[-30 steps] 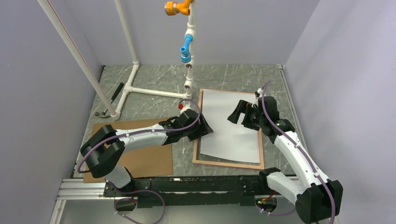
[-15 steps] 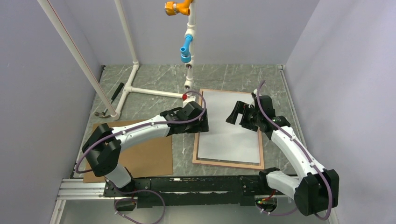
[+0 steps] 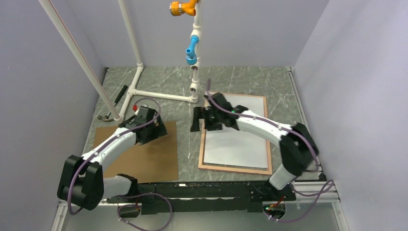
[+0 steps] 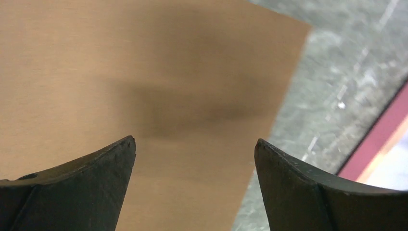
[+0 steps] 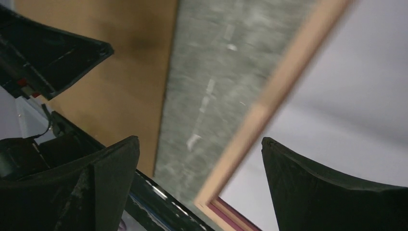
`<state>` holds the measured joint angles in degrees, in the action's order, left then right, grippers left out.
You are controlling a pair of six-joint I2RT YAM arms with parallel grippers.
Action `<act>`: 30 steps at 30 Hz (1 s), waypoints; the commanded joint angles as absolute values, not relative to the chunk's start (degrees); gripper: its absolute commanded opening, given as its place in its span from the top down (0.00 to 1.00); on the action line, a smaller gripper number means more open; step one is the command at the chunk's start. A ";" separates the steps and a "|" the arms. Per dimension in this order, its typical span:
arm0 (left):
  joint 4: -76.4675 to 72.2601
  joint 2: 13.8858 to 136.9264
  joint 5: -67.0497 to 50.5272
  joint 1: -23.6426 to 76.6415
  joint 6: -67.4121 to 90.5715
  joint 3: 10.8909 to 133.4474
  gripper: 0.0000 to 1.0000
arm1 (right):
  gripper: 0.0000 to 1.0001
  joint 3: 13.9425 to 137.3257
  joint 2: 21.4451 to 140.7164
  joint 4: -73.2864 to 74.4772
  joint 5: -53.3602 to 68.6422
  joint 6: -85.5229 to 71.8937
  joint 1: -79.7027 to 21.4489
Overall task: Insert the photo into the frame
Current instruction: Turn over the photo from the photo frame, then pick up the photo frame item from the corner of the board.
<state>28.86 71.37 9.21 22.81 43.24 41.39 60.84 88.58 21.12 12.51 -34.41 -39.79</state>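
Tan board is overhung by the spread left gripper; the frame edge, photo within, by the spread right gripper.

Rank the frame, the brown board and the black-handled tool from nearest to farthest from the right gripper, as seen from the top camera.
From the right gripper:
1. frame: its left edge lies right below the gripper.
2. brown board: just to the left, across a narrow gap.
3. black-handled tool: far left, near the wall.
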 commanded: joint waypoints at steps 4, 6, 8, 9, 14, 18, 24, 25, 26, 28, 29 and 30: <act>31.06 69.25 3.27 7.69 38.46 37.77 0.09 | 0.00 77.71 106.99 14.32 17.25 -38.56 -48.19; 30.31 70.35 1.61 5.82 38.18 37.05 0.13 | 0.00 79.37 110.89 13.56 19.30 -40.33 -48.43; 29.72 73.36 -0.69 4.94 37.56 37.40 0.20 | 0.00 79.74 113.21 12.84 20.69 -41.99 -48.37; 29.45 75.15 -2.29 4.92 37.22 37.89 0.23 | 0.00 79.61 113.69 12.68 20.75 -42.48 -48.35; 26.02 83.40 -10.54 5.66 36.56 39.88 0.37 | 0.00 75.53 112.87 8.64 21.87 -46.68 -47.22; 24.87 88.44 -13.19 7.98 37.16 41.61 0.43 | 0.01 71.93 112.97 3.81 23.73 -50.95 -46.01; 21.96 93.07 -15.67 10.94 38.89 42.78 0.47 | 0.06 66.11 114.54 -6.83 27.11 -58.46 -43.96; 21.70 92.55 -15.58 10.98 39.13 42.45 0.47 | 0.07 65.85 115.33 -7.80 27.42 -59.26 -44.02; 21.65 91.42 -15.00 10.99 39.19 42.19 0.44 | 0.08 66.06 115.94 -8.17 27.54 -59.87 -44.03; 23.17 87.76 -12.54 10.87 39.17 42.06 0.33 | 0.08 66.81 117.45 -8.53 27.96 -60.50 -44.47; 24.30 85.25 -10.69 10.82 38.97 42.28 0.27 | 0.08 67.41 118.11 -8.45 27.90 -60.74 -44.78; 26.14 82.57 -8.61 10.75 38.85 42.69 0.23 | 0.08 67.93 118.65 -8.40 27.79 -60.81 -45.08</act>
